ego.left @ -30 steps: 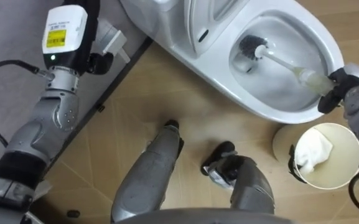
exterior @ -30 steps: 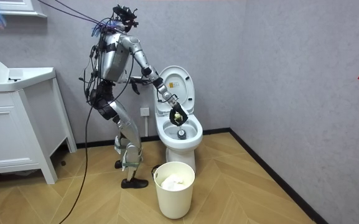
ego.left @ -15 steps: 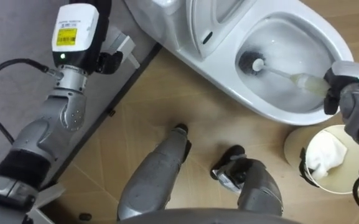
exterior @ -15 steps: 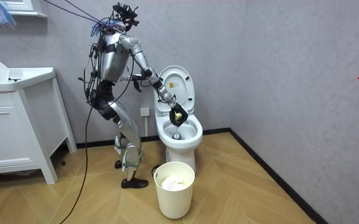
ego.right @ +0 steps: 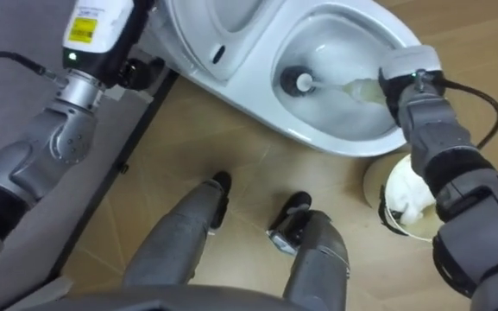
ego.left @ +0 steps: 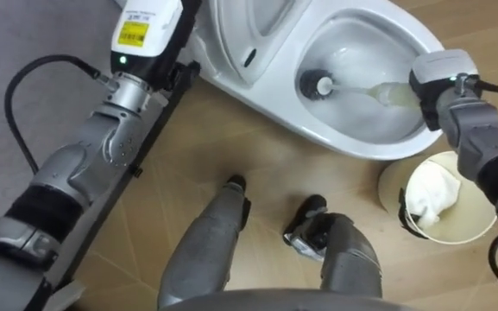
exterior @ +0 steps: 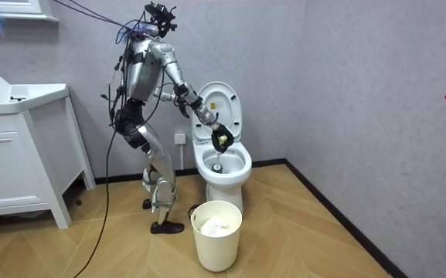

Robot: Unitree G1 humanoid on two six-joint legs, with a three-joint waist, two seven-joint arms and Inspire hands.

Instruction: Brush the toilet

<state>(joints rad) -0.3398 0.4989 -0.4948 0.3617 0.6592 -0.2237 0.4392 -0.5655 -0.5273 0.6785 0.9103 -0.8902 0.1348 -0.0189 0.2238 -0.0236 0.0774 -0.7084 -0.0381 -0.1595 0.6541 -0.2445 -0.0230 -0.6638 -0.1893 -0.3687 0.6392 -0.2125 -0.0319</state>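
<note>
My right robot hand (ego.left: 438, 82) hangs over the front rim of the toilet (ego.left: 266, 86), pinching the upper end of the brush (ego.left: 378, 90). From my head I mostly see the back of that robot hand, which covers the top of the handle. The room view shows it from the side, curled round the pale handle above the bowl. The handle slants down into the bowl, and the dark brush head (ego.left: 318, 84) sits low inside, near the drain. I cannot tell whether the bristles touch the porcelain.

My left robot hand (ego.left: 149, 30) is raised beside the toilet by the wall, cut off by the top edge. I cannot tell whether it is spread or closed.

Just beside the bowl, under my right forearm, stands one bin (ego.left: 391, 186) with a crumpled white wad (ego.left: 425, 194) in it. My arm covers part of its rim.

The room view adds the raised lid (exterior: 221, 104) and one white cabinet (exterior: 22, 154) well apart at its left. There I stand on the wooden floor (exterior: 323, 232) at the room view's left of the toilet, leaning toward it, with the bin on the floor in front.

I count one brush, one toilet, one bin and one cabinet.
</note>
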